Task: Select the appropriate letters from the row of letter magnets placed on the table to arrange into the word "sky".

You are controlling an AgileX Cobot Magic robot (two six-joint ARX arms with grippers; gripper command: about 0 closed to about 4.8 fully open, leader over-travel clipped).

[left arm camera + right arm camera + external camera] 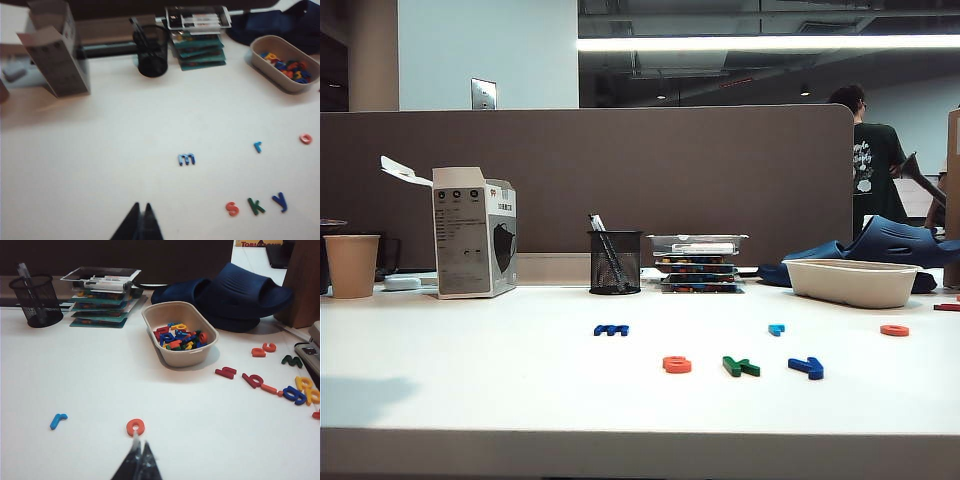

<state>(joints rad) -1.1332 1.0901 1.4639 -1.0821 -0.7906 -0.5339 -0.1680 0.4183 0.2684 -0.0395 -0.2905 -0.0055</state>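
On the white tabletop, "sky" lies spelled out ahead of my closed jaws

Near the front of the large plain white tabletop (470, 380) sit three small flat plastic magnets side by side: the orange-red curvy "s" (232, 208), the green angular "k" (256, 205) and the dark blue "y" (280, 201), close together but not touching. My left gripper (140, 207) hangs above bare table with its dark fingertips pressed together and nothing between them; the three letters lie off to one side of it, well clear of the tips, the "s" nearest. Farther from me lies the wide dark blue "m" magnet (186, 159), and beyond the word the small light blue "r" magnet (257, 146) and the orange-red ring-shaped magnet (305, 138).

My right gripper (138, 444) is also pinched closed and empty. The ring magnet sits just ahead of its tips, close but apart, with the light blue "r" off to the side. Behind stand a beige oval tray (150, 320) holding loose coloured letters, a black mesh pen cup (36, 302) and a stack of flat boxes (102, 305); more loose letters (260, 380) lie scattered past the tray
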